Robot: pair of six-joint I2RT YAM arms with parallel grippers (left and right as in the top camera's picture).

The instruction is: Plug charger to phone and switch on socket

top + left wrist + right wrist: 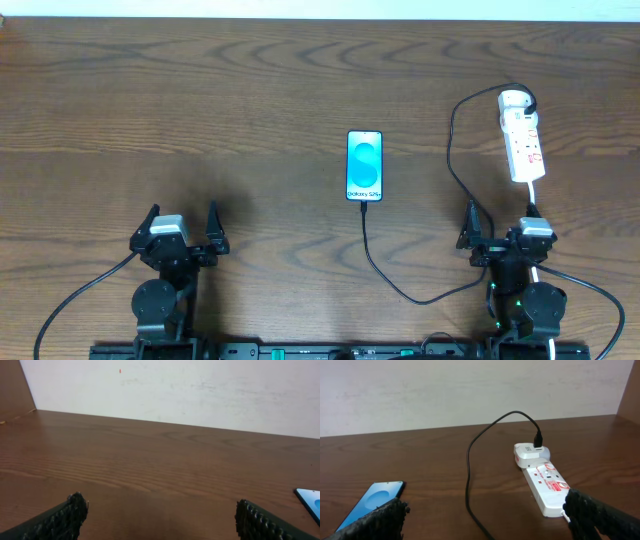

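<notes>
The phone (364, 166) lies flat mid-table with its blue-teal screen up; it also shows in the right wrist view (372, 502) and its corner in the left wrist view (310, 500). The black charger cable (400, 285) runs from the phone's near end, loops right and up to the adapter (516, 100) on the far end of the white socket strip (524, 145), also seen in the right wrist view (547, 485). My left gripper (182, 225) is open and empty at the near left. My right gripper (500, 230) is open and empty just in front of the strip.
The strip's white cord (533, 195) runs back toward the right arm's base. A white wall (175, 390) stands behind the far table edge. Brown wood tabletop (200, 100) stretches across the left and far side.
</notes>
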